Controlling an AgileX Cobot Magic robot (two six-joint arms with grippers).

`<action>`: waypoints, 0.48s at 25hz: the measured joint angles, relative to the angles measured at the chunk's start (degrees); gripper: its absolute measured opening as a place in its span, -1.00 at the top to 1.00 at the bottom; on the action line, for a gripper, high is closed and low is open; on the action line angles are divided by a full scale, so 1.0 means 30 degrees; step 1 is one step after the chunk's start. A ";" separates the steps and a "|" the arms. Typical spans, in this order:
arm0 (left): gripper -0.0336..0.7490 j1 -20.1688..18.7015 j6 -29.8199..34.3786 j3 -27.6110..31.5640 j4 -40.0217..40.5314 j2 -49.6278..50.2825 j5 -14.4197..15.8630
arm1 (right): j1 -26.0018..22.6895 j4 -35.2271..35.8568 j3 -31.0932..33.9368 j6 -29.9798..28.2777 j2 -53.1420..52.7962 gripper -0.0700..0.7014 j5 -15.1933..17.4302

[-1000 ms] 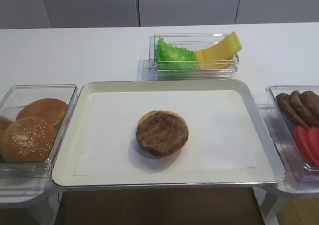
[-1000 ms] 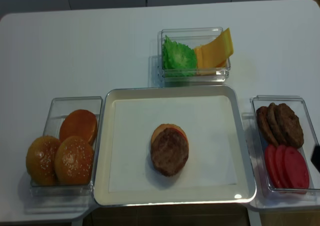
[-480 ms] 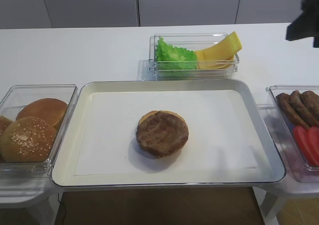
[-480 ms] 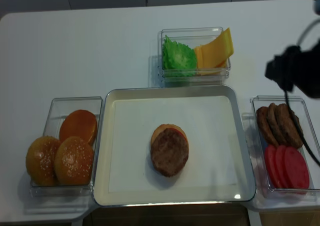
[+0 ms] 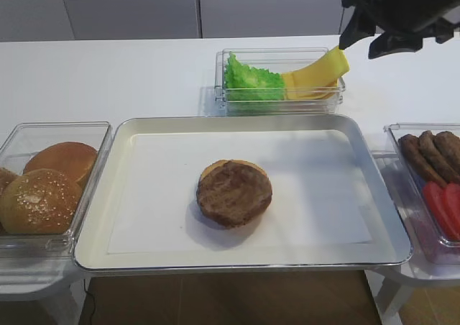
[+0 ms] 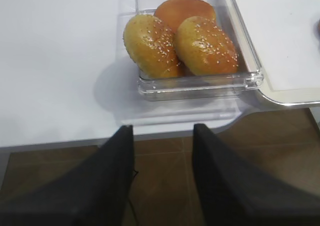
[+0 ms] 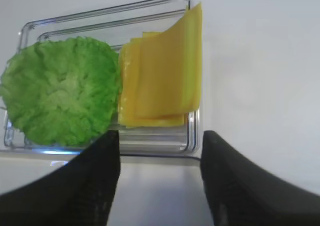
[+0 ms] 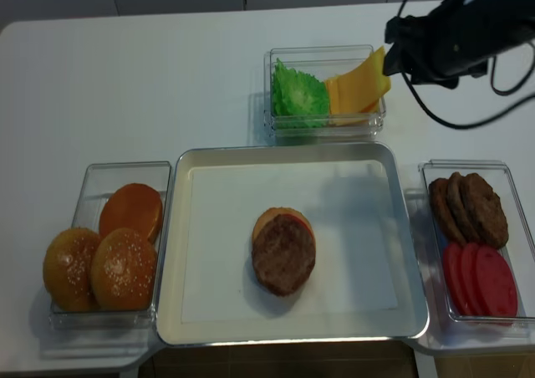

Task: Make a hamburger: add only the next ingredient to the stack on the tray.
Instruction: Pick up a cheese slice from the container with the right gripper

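Reaching: the right tool hung above the far bin at the back of the desk, its jaws spread wide and nothing between them, apparently lined up for the cheese.
Cheese: the yellow cheese slices lay fanned in the right half of that bin, the top one propped up over the bin's right rim, which left a free edge that looked easy to pinch.
Lettuce: the green lettuce filled the left half of the same bin, just beside the cheese, so a grasp would have needed to stay on the right side.
Stack: the patty sat over the bun half near the middle of the tray, bare on top, so the cheese had not yet been added.
Tray: it stood in front of the far bin, between the bun bin on the left and the patty and tomato bin on the right.
Left tool: parked low at the near desk edge by the seeded buns, jaws apart and empty, well clear of the work.
Judgement: the slice looked floppy and would likely droop when lifted.
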 joint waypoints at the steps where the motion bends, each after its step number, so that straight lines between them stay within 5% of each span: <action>1: 0.16 0.0000 0.0000 0.0000 0.0000 0.0000 0.0000 | 0.0000 0.0000 -0.0549 -0.0034 0.0518 -0.24 0.0161; 12: 0.16 0.0000 0.0000 0.0000 0.0000 0.0000 0.0000 | 0.0000 0.0007 -0.2067 -0.0115 0.3424 -0.09 -0.0027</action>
